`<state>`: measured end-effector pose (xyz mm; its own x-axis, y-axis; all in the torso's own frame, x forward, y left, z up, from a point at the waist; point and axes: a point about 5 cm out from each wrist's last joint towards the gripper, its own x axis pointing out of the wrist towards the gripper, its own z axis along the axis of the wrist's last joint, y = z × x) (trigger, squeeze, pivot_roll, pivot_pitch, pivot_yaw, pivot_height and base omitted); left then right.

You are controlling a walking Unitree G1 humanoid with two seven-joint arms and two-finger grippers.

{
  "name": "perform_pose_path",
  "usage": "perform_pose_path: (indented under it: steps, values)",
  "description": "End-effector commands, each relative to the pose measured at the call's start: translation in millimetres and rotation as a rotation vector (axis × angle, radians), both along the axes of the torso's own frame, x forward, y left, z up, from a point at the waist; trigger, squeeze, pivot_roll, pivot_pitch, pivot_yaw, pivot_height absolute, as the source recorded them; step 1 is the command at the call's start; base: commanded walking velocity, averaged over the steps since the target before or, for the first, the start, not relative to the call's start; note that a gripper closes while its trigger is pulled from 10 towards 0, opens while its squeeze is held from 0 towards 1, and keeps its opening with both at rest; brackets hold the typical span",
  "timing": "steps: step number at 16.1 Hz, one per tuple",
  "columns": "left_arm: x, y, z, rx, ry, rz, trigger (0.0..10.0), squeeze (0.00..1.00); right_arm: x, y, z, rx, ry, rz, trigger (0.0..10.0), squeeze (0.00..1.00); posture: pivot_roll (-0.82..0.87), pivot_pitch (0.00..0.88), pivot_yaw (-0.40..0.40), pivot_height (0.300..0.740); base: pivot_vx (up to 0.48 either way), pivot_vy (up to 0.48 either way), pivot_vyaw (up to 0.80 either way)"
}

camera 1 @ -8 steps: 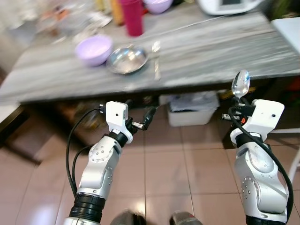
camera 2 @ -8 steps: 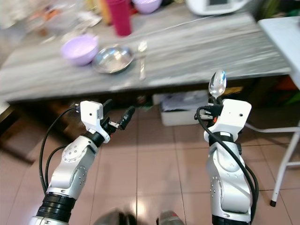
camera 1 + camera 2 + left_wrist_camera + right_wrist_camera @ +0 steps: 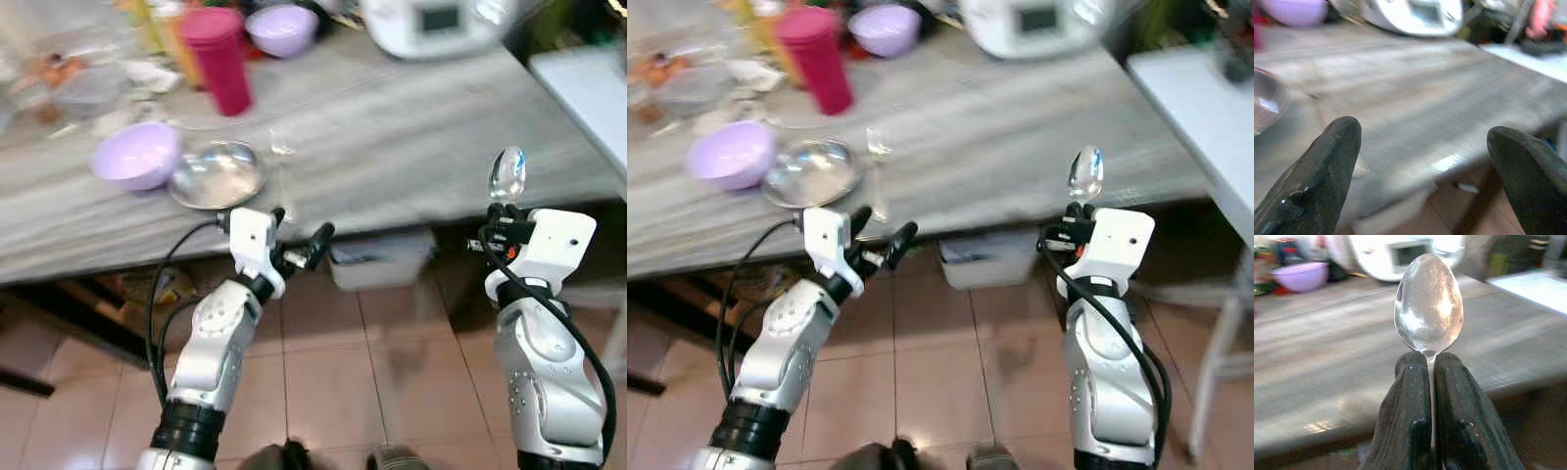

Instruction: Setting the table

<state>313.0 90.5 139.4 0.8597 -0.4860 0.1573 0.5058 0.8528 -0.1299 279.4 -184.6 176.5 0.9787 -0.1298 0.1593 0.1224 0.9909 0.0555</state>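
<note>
Right gripper [image 3: 1430,367] clenched on polished metal spoon [image 3: 1428,303], oval bowl upright, short of grey wood-grain table [image 3: 411,127]. Left gripper [image 3: 297,245] released, fingers spread, near round steel plate [image 3: 217,174], beside lilac bowl [image 3: 135,155].

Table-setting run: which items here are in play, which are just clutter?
In play:
- spoon, clamped upright in the right hand
- left hand, open, near the table edge
- steel bowl, lilac bowl

Lying about:
- pink tumbler
- second lilac bowl at the back
- white appliance
- bin under the table
</note>
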Motion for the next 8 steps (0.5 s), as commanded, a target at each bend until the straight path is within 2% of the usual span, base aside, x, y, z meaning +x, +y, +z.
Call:
perform_pose_path:
  steps: [1, 8]
  values:
    - [-0.8, 14.2, -7.6, 0.022, 0.027, 0.047, 10.0, 0.00, -0.6, 8.6, 3.0, 0.009, -0.017, 0.026, 10.0, 0.00, -0.33, 0.183, 0.124, 0.740, 0.356, 0.000, 0.52]
    - [-3.4, 15.1, -5.8, 0.046, 0.006, 0.043, 10.0, 0.00, -0.2, 9.7, 2.0, 0.022, -0.019, 0.023, 10.0, 0.00, -0.32, 0.185, 0.127, 0.740, 0.282, 0.000, 0.00]
